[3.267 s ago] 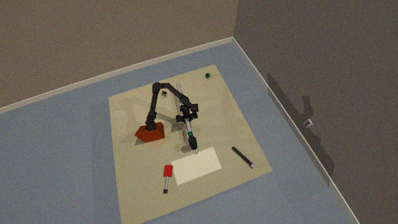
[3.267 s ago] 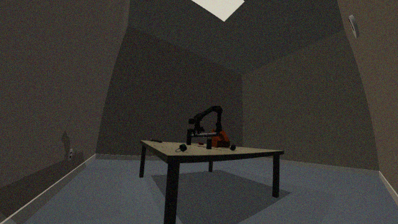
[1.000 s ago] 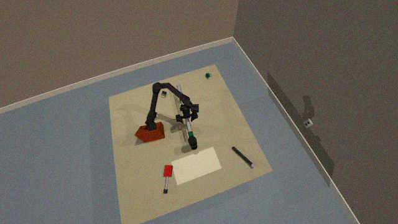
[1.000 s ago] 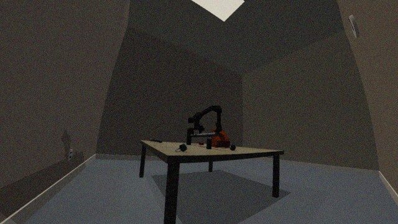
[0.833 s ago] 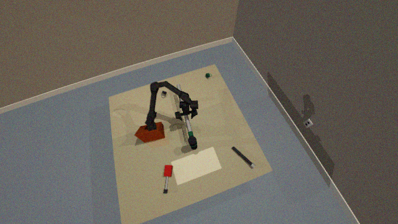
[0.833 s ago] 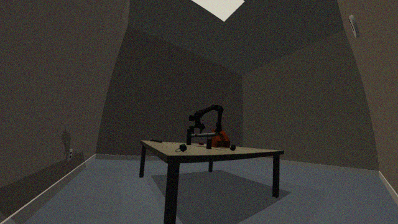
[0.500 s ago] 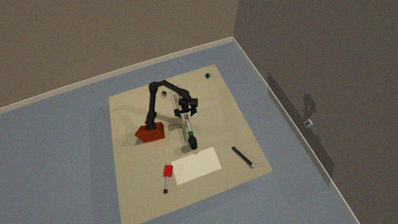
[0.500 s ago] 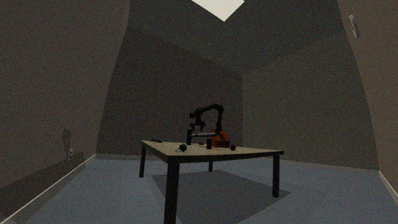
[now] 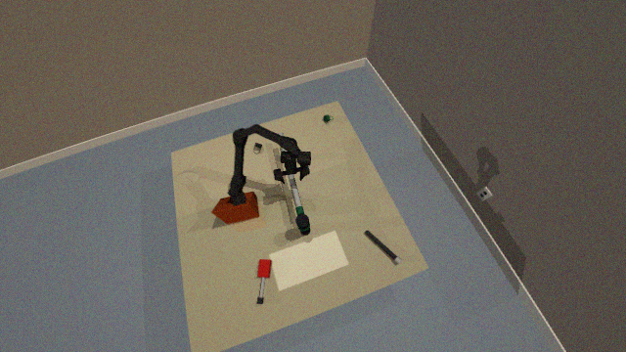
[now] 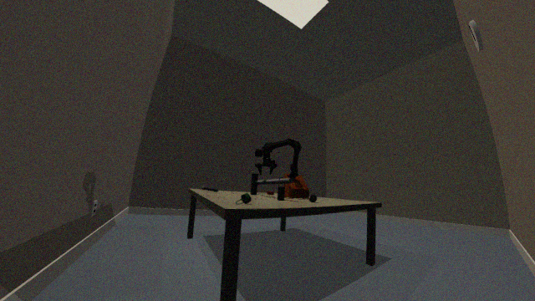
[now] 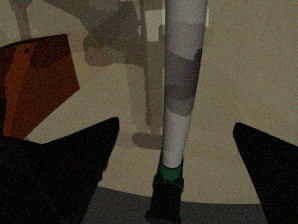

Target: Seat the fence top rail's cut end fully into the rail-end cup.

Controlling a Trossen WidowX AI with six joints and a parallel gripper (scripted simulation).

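The grey fence rail runs to the top of the big dark post. Its far end meets the green rail-end cup beside the post top, with no gap visible; how deep it sits inside is hidden. The cup is high on the post, near its cap. My gripper is open and empty, above the rail, with one finger out to each side and clear space between fingers and rail. The small post stands nearer the exterior camera; the loop cap is not clear.
The orange arm base is left of the rail. A green ringed part and a small dark part lie beyond it. A white sheet, a red tool and a dark bar lie nearer.
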